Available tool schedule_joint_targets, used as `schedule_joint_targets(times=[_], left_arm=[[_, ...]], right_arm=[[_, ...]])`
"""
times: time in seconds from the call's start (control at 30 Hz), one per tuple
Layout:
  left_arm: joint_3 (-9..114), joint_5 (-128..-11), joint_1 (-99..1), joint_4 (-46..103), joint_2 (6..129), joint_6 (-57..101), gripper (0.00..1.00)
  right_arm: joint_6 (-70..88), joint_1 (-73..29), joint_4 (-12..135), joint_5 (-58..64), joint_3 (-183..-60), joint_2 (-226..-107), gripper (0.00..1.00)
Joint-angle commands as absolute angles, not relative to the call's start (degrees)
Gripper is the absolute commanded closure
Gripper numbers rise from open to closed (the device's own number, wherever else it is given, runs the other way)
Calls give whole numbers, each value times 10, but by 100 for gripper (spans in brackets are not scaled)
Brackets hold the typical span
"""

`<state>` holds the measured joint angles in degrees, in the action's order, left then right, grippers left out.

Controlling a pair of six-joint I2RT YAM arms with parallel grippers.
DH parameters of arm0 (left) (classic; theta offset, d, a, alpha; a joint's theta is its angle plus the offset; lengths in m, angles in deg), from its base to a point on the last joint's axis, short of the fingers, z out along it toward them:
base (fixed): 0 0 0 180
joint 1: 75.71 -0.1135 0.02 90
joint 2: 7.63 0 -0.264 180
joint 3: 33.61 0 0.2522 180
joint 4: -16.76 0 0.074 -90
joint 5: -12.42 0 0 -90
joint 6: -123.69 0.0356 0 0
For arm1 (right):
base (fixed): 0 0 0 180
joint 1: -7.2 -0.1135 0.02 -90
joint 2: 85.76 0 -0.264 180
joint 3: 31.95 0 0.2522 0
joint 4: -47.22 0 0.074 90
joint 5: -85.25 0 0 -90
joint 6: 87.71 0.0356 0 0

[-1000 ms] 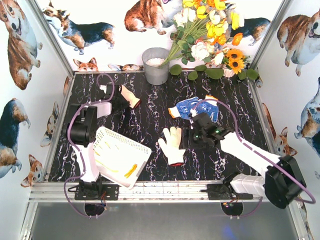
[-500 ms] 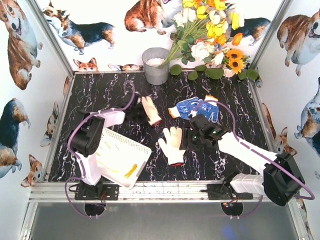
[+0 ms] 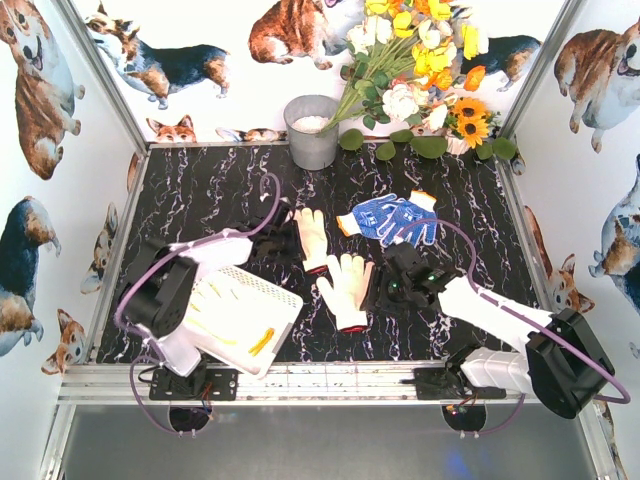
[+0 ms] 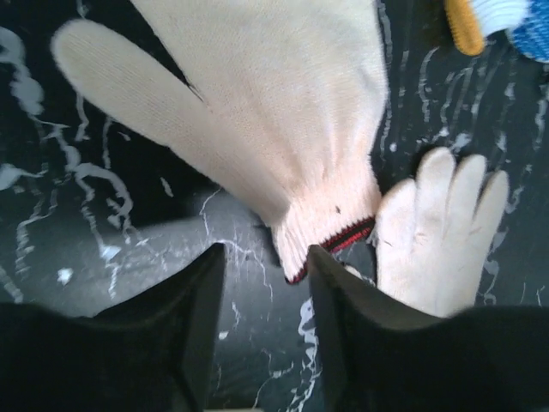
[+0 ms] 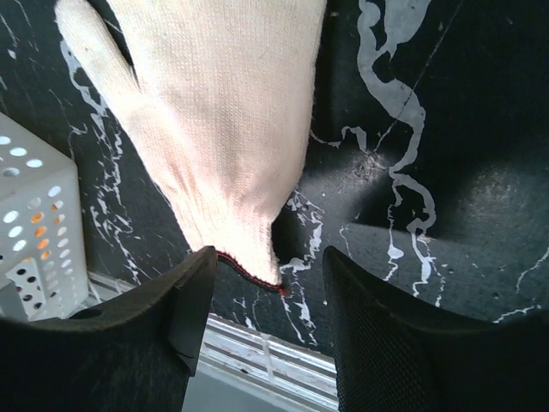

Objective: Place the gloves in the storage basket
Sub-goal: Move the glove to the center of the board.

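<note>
The black, white-veined marble-patterned table [image 3: 200,190] carried everything. At its near left stood the shallow white rectangular plastic storage basket [image 3: 250,275] with perforated walls. Something yellow-orange lay inside, too small to identify. The gloves lay outside it, mid-table: a pair of blue white-dotted knit gloves [image 3: 390,218] with orange cuffs farthest back, a far cream knit glove [image 3: 312,238], and a near cream knit glove [image 3: 345,288] just beside it.

The left gripper [image 4: 266,257] had its jaws spread and held nothing. The far cream glove's cuff lay just ahead of the gap, against one finger. The right gripper [image 5: 270,257] was likewise released, straddling the near cream glove's cuff.

The step looked like the left gripper laying the far cream glove beside the near one, before a cuff pickup. Each gripper would do best to bite the ribbed cuff, where the knit is thickest, pressing down to the table before clenching. The left gripper must avoid catching the near cream glove's fingertips, which lay close by. The limp fabric would probably drape, so it should be lifted high over the basket rim.

The cream knit was fine and soft. A thin red trim [image 4: 339,240] edged the cuff.
</note>
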<state>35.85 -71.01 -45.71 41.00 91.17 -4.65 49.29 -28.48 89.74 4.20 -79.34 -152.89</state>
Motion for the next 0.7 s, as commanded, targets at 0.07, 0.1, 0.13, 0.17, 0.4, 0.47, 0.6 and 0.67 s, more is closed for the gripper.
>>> schedule_joint_targets(times=[0.07, 0.1, 0.13, 0.17, 0.4, 0.47, 0.6, 0.67], left_arm=[[375, -791, -454, 463, 800, -23, 45], [375, -803, -454, 472, 784, -21, 41], [375, -815, -454, 481, 768, -18, 37], [375, -825, -454, 490, 752, -16, 35], [334, -934, -456, 553, 609, -19, 16], [324, -957, -459, 568, 567, -20, 13], [322, -985, -468, 609, 513, -13, 12], [326, -997, -470, 629, 499, -10, 12]], right_arm=[[528, -263, 835, 48, -793, -1525, 46], [528, -249, 827, 59, -788, -1524, 46], [531, -233, 816, 74, -780, -1523, 47], [534, -217, 794, 92, -769, -1522, 47], [550, -172, 714, 166, -746, -1556, 50], [545, -171, 715, 164, -745, -1577, 52], [550, -168, 672, 178, -734, -1613, 59], [550, -168, 667, 180, -739, -1630, 62]])
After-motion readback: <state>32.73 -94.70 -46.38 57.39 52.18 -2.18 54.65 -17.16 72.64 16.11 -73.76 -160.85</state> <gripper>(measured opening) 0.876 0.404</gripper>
